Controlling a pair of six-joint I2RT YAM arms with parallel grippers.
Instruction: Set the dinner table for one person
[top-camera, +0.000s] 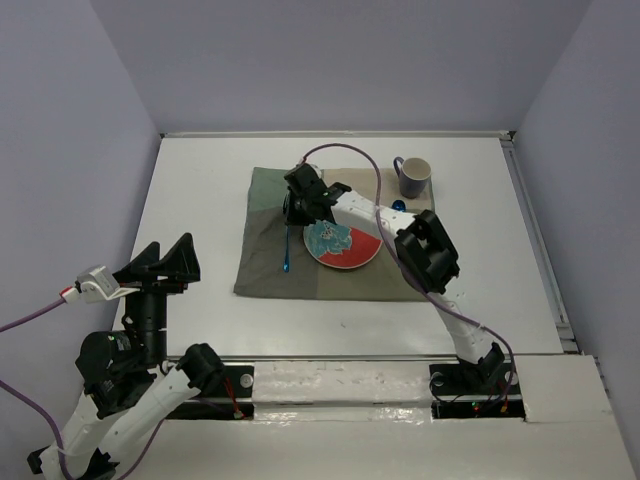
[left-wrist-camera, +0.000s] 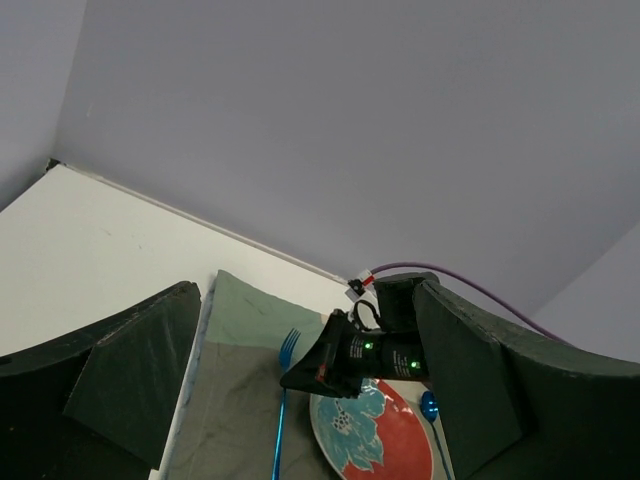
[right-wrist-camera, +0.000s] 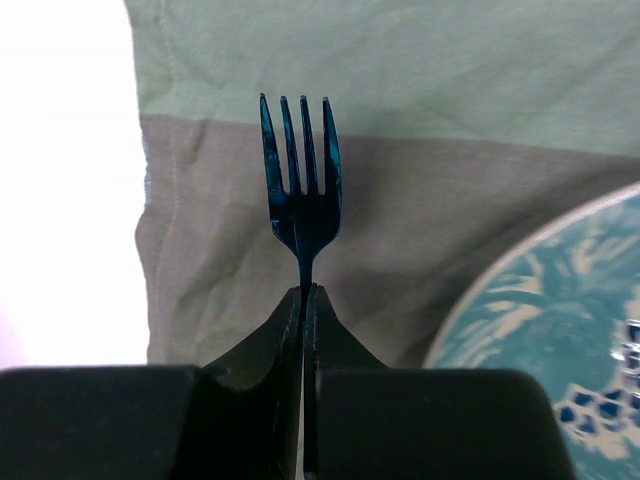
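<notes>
Table (top-camera: 200, 200): a big plain white top with lavender walls on three sides. Both arm bases are bolted along its near edge.
Right arm (top-camera: 430, 255): it reaches from its base on the near right, out across the mat, with a purple cable looping over it.
Left arm (top-camera: 130, 370): folded up at the near left corner, well apart from the place setting.
Mat (top-camera: 270, 270): olive-green cloth in four patches, lying flat around the middle of the table and a little rumpled at its near edge.
Plate (top-camera: 350, 250): round, part red and part teal pattern, sitting on the mat right of its middle. The right arm crosses over its far edge.
Mug (top-camera: 413, 177): grey, upright, handle to the left, at the far right corner of the mat. From here I cannot tell whether it stands on the cloth or just off it.
Left gripper (top-camera: 167, 258): fingers spread wide with nothing between them, held up off the table and pointed towards the mat.
Right gripper (right-wrist-camera: 303, 295): fingers pressed together, tips right at the neck of the fork. They hold it.
Fork (right-wrist-camera: 302, 190): blue, held over the mat just left of the plate, tines towards the far wall. Its handle runs back between the closed fingers.
Spoon (left-wrist-camera: 429, 405): blue, just right of the plate. Only its bowl shows, the rest being hidden behind the right arm.
</notes>
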